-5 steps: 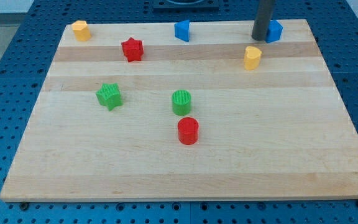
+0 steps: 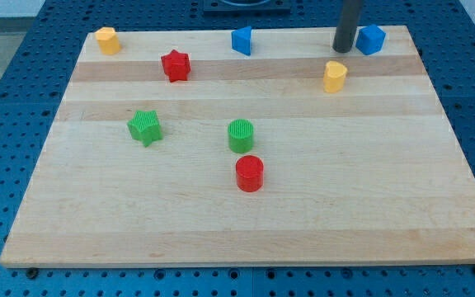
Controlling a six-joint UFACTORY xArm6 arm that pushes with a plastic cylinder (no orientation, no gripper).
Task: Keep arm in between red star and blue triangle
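Observation:
The red star (image 2: pixel 175 65) lies at the upper left of the wooden board (image 2: pixel 246 223). The blue triangle (image 2: pixel 242 40) lies near the top edge, right of the star. My tip (image 2: pixel 344 49) stands near the top right of the board, well to the right of both. It is just left of a blue cube (image 2: pixel 371 39), with a small gap between them, and above a yellow block (image 2: pixel 334 76).
A yellow block (image 2: pixel 107 39) sits at the top left corner. A green star (image 2: pixel 145 127), a green cylinder (image 2: pixel 241 135) and a red cylinder (image 2: pixel 249 173) lie mid-board. Blue perforated table surrounds the board.
My tip has hardly moved, but a small gap has opened to the blue cube. The cube looks shifted slightly to the right. Other blocks have not moved.

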